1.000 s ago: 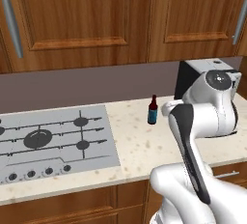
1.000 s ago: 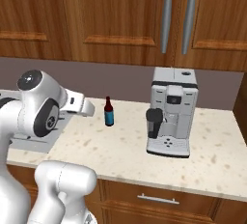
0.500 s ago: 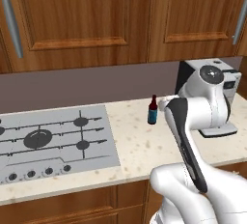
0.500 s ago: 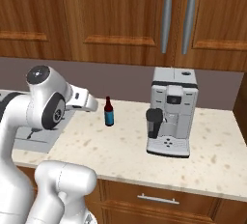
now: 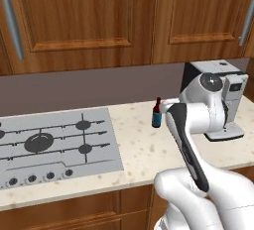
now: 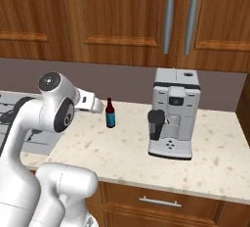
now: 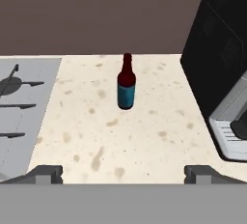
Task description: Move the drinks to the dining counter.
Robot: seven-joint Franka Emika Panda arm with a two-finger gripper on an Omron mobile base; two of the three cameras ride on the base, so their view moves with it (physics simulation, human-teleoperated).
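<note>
Your gripper [image 7: 123, 172] has its jaws spread wide, holding nothing; the short dark-red glass bottle with blue label [image 7: 126, 82] stands upright straight ahead of them.

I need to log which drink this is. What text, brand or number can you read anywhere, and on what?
None can be read.
Bottle: blue label, no lettering visible.
Coffee machine: front panel marks too small to read.
Stovetop: knobs carry no legible marks.
</note>
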